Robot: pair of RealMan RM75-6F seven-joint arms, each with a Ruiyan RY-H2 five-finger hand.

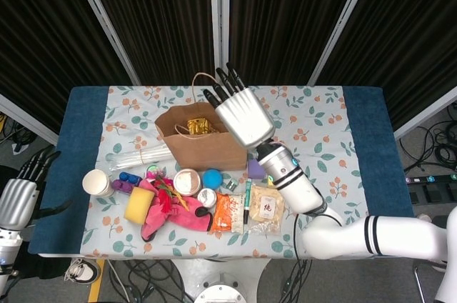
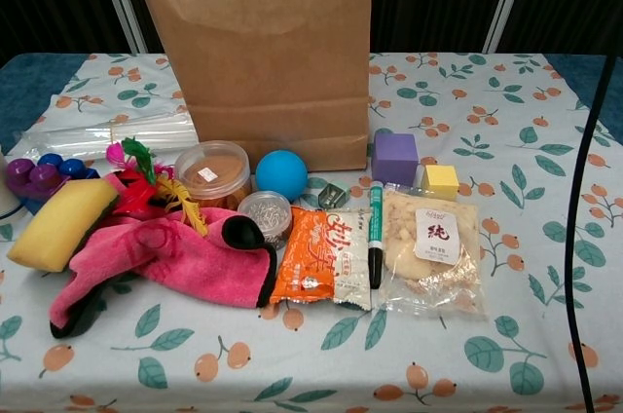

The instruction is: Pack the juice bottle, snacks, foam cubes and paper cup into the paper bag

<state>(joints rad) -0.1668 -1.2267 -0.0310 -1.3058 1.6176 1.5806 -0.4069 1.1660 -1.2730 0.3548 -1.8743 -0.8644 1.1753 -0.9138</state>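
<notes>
Left hand (image 1: 16,201) idle, fingers apart, well left of the paper bag (image 1: 202,147). Golden snack (image 1: 198,126) lies inside it. Right hand (image 1: 244,118) above its right rim, fingers spread, empty — lift clear without snagging — orange snack (image 2: 319,257) next.

brown paper bag (image 2: 263,53), purple foam cube (image 2: 394,158), possibly gold snack (image 1: 198,126)

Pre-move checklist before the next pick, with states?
1. Paper bag upright, mouth open: ok.
2. Gold snack pack fully inside the bag: ok.
3. Right hand holds nothing, fingers apart: ok.
4. Orange snack pack and clear snack pack lie uncovered: ok.
5. Purple foam cube and yellow foam cube reachable: ok.
6. Juice bottle location: cannot tell.
</notes>
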